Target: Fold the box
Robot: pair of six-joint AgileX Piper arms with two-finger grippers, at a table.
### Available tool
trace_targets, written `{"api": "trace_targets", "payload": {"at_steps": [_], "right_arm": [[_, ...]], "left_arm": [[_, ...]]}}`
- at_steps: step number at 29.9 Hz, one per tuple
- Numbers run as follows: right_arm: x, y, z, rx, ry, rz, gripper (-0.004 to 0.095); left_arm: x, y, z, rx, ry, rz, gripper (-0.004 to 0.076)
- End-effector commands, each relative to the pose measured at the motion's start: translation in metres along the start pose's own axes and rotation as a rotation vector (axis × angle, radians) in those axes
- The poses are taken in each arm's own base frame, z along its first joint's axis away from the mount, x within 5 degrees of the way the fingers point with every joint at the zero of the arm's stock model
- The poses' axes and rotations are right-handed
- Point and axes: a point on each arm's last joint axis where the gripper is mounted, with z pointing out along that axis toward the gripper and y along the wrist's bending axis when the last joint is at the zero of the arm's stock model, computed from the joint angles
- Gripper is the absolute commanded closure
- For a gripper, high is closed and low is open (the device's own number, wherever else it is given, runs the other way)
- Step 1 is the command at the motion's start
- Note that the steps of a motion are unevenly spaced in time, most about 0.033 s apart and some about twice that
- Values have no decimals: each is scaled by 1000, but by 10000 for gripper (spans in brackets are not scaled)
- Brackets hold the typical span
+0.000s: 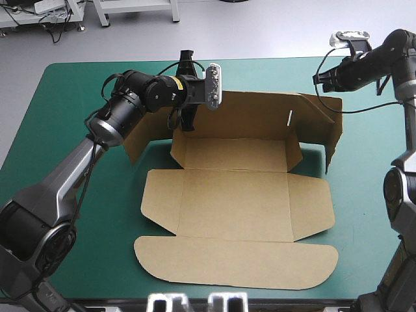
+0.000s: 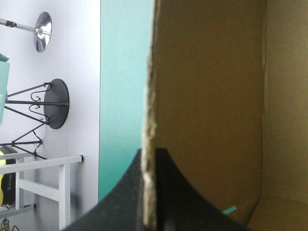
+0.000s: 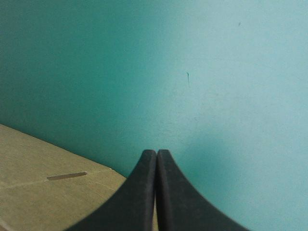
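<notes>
Table (image 1: 65,104), box (image 1: 234,208) centred on it, far wall (image 1: 260,114) upright between left fingers (image 2: 185,202)

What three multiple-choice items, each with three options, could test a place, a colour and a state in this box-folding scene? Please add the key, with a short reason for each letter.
1. Where does the left gripper grip the box?
A. on its raised far wall
B. on a small side flap
C. on the flat middle panel

2. Which colour is the table cover?
A. red
B. white
C. teal-green

3. How does the long rounded flap nearest the robot stand?
A. upright
B. flat on the cover
C. tucked inside the box

Key:
1 A: the left wrist view shows the wall's board edge pinched in the gripper, near the wall's left end.
2 C: teal-green shows all around the box.
3 B: the flap lies level on the cover, not yet folded.
</notes>
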Motion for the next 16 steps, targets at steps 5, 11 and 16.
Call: {"api": "trace_targets", "payload": {"at_steps": [5, 11, 16], "right_arm": [[-7, 6, -5, -52, -48, -19, 927], [-5, 14, 13, -118, -18, -24, 926], [-3, 24, 19, -161, -5, -29, 927]], "left_arm": [[8, 25, -36, -137, -27, -107, 732], [20, 24, -35, -96, 10, -130, 733], [20, 22, -31, -83, 5, -140, 733]]}}
